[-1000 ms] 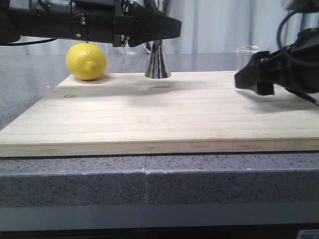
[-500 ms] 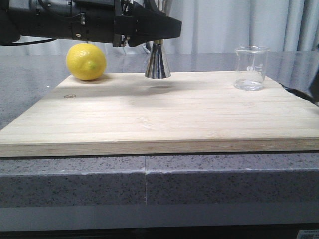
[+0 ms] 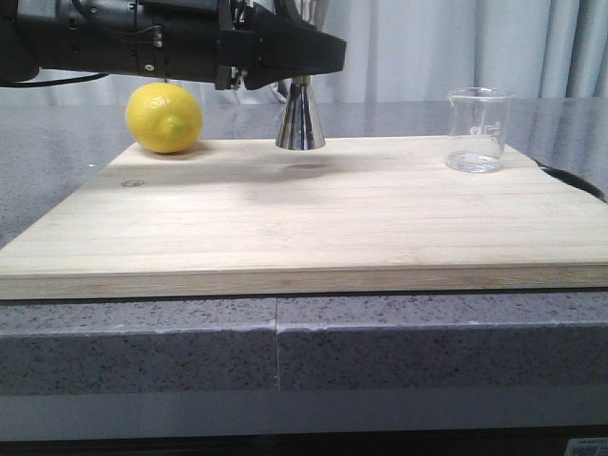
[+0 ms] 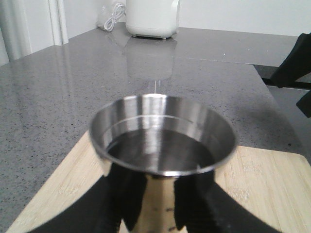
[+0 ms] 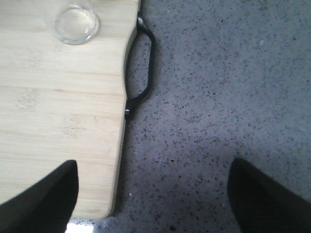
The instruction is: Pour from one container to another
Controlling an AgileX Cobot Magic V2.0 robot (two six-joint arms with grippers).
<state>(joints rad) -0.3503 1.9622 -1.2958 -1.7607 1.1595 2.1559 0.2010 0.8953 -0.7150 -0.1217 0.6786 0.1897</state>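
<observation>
Beaker (image 3: 480, 130): small, clear glass, pouring lip, faint white marks. Upright on far right part of wooden board (image 3: 313, 223), untouched, well apart from both sets of jaws. Appears empty, or nearly so; hard to tell through clear glass.

Jigger (image 3: 301, 116): steel, hourglass form. Base in the air above board, upper cup hidden in front view behind left gripper (image 3: 302, 59). Jaws closed around jigger's narrow waist, well below the rim, per left wrist view, where dark fingers (image 4: 119, 196) sit below the cup (image 4: 163, 138). Upright, level; liquid apparently inside, surface dark and reflective. Hold presumably meant to steady the receiving vessel.

Right gripper (image 5: 150, 194): out of front view. Jaws spread wide, nothing between, hanging over grey counter (image 5: 218, 97) beside board's edge and black handle (image 5: 143, 73). Beaker's rim (image 5: 76, 24) ahead of jaws and off to one side, well apart. Clearance suggests release already made.

Lemon (image 3: 164, 118): yellow, resting on board beside jigger, beneath left arm; no part in pouring.

Judgement: pour probably complete.
</observation>
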